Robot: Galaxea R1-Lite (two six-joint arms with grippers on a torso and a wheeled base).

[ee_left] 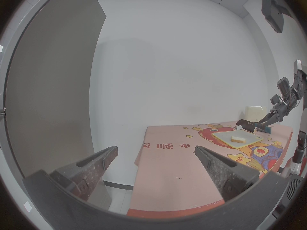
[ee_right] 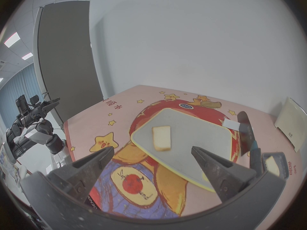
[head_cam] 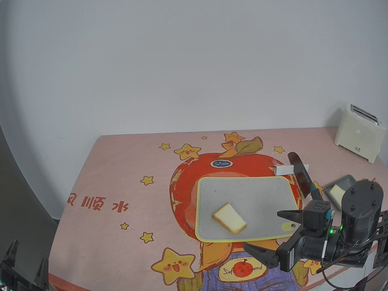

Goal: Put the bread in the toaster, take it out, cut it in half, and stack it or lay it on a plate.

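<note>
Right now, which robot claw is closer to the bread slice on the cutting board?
Right. The right gripper hovers open above the cutting board's near right corner, close to the bread. The left gripper is off the table's near left corner, far from it.

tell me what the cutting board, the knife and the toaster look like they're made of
Cutting board: probably plastic, with a matte grey face and a thin yellow-green rim.
Knife: the blade is dark rather than bright steel, perhaps coated metal or ceramic; I cannot tell which.
Toaster: the cream shell is smooth and even, so likely plastic or painted metal.
</note>
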